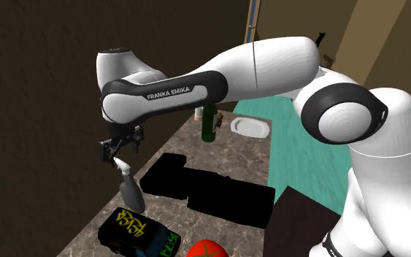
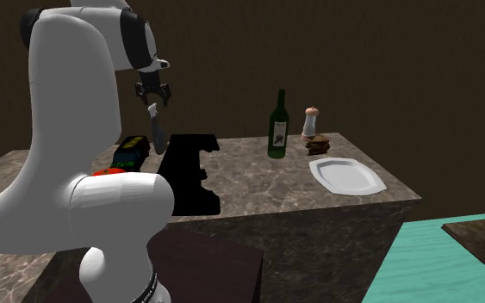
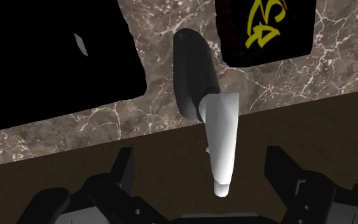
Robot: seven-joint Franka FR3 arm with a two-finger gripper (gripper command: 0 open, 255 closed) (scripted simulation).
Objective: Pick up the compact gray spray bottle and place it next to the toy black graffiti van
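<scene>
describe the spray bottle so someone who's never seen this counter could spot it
Start at the marbled counter, at the end where the black van with yellow-green graffiti lies. Just beside it, directly under the black gripper, sits the spray bottle. It is small, with a dark gray body and a pale nozzle head, unlike the tall green wine bottle farther along.

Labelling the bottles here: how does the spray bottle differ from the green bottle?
The spray bottle has a dark gray body and a white head; the green bottle is dark green with a long neck and a label. The spray bottle sits under the open gripper, beside the graffiti van; the green bottle stands farther off, near the white plate. Both are on the marbled counter.
</scene>
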